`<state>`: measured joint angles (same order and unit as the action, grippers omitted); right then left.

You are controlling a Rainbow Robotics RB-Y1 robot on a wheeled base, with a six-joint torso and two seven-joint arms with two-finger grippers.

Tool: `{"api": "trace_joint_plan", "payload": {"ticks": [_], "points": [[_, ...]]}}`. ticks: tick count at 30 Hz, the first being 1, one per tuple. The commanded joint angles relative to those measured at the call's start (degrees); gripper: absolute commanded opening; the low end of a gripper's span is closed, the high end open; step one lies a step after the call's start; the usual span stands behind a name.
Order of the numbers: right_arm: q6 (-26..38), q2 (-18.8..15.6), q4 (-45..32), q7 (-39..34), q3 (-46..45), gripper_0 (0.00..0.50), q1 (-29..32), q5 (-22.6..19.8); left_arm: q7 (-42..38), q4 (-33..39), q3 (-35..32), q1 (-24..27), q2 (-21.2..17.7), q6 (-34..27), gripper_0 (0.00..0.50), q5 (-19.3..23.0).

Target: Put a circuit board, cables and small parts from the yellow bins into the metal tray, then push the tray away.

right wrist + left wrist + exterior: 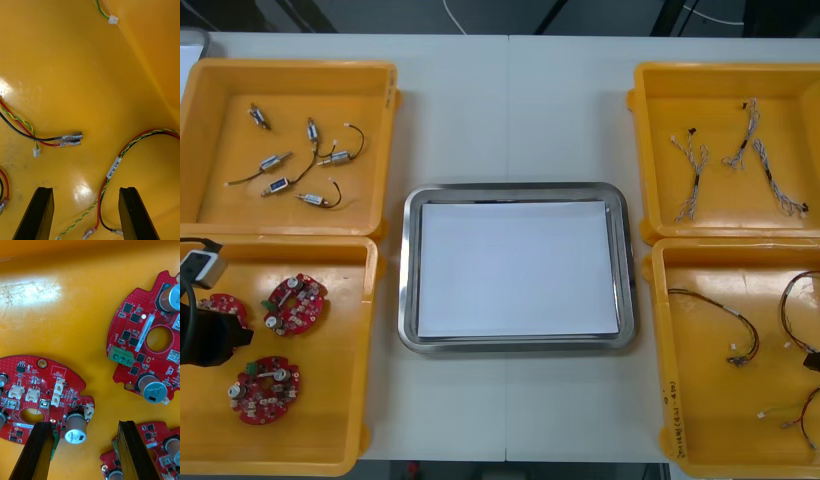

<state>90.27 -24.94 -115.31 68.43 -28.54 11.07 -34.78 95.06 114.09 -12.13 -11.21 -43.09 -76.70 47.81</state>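
Now: left gripper (82, 425) over the circuit boards, right gripper (85, 189) over a cable

At the table's (510, 110) left edge, the left gripper hangs above the near left yellow bin (330, 420) with its fingers apart. Three round red circuit boards lie in that bin. The nearest board (41, 397) has its edge under one finger and a silver cylinder standing between the two fingers. A second board (146, 337) lies farther out, and a third (150, 450) lies by the other finger.

The right gripper is above the near right yellow bin (700, 400), its fingers likewise spread. A labelled cable (116, 167) of red, black and yellow-green strands runs between them on the bin floor.

The metal tray (410, 300), white inside, sits between the bins. Small metal parts (290, 160) lie in the far left bin (220, 100), and blue and white cables (695, 170) in the far right bin (660, 100).
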Motion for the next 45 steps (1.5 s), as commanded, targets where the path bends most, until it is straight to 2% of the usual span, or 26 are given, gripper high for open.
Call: {"api": "trace_joint_plan", "payload": {"ticks": [1,10,20,21,22,23,24,25,39,45], "points": [[-1.32,0.42,1.31,-1.72,0.76,0.5,1.41,0.59,4.17,-0.36,1.23,-1.71,-2.17,1.46,0.5,-0.97],[-2.55,0.51,3.6,-2.34,1.29,0.5,1.76,0.5,4.17,-1.95,2.37,-1.71,-2.17,4.1,0.5,-1.32],[-6.33,0.51,5.97,-3.13,2.96,0.5,2.12,0.33,4.26,-1.95,2.72,-1.71,-2.08,4.19,0.5,-1.41],[-6.68,0.42,6.15,-3.22,3.14,0.5,2.12,0.33,4.26,-1.95,2.72,-1.71,-2.08,4.19,0.438,-1.23],[-7.03,0.51,6.23,-3.31,3.22,0.5,2.29,0.33,4.35,-1.95,2.72,-1.71,-2.08,4.19,0.308,-1.23],[-7.21,0.42,6.32,-3.39,3.31,0.5,2.29,0.33,4.35,-1.95,2.72,-1.71,-2.08,4.19,0.21,-1.23],[-7.39,0.42,6.5,-3.39,3.4,0.5,2.38,0.33,4.43,-1.95,2.72,-1.71,-2.08,4.28,0.031,-1.23],[-7.56,0.42,6.5,-3.48,3.58,0.5,2.55,0.33,4.52,-1.95,2.72,-1.71,-2.08,4.19,0.002,-1.14],[-9.5,0.42,6.5,-4.36,4.72,0.5,4.84,-1.17,4.7,-1.51,1.93,-1.71,-2.08,3.93,0.0,-0.53],[-10.46,0.42,6.5,-4.45,4.81,0.5,5.1,-1.08,4.08,0.43,-0.88,0.14,-2.08,-2.23,0.0,0.09]]}}
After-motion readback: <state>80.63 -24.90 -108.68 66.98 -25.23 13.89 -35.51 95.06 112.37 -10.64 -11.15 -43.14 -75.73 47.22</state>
